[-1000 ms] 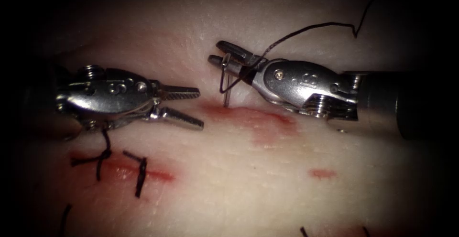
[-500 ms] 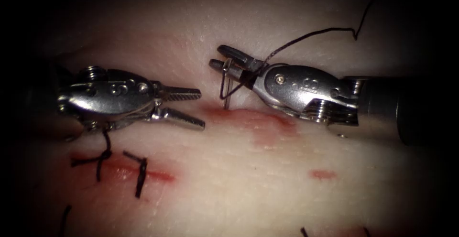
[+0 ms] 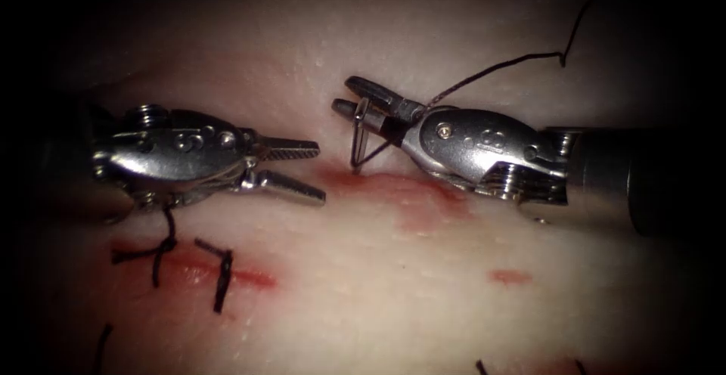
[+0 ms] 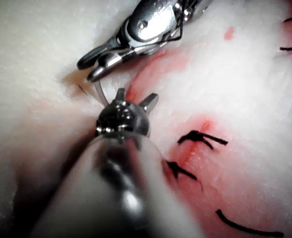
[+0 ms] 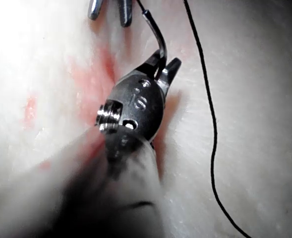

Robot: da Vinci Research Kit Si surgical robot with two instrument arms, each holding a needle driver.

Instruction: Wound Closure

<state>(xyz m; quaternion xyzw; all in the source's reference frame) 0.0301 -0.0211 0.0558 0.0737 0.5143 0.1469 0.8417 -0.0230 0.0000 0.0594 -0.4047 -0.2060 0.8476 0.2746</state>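
Clamping the needle (image 3: 361,134), tip at the tissue (image 3: 393,284), right claw (image 3: 361,107); left claw (image 3: 311,169) spread, empty.

Right end effector (image 5: 164,64) gripping needle (image 5: 158,37), thread (image 5: 208,109) alongside on tissue (image 5: 255,99)

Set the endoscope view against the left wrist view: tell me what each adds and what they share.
Endoscope view: the thread trailing away from the right tool, and the left tool side-on, jaws open, holding nothing. Left wrist view: that left tool from behind, with the needle close beside one jaw. Both: the right tool shut on the needle partway along its curve, its tip meeting the tissue at the red fluid's left end.
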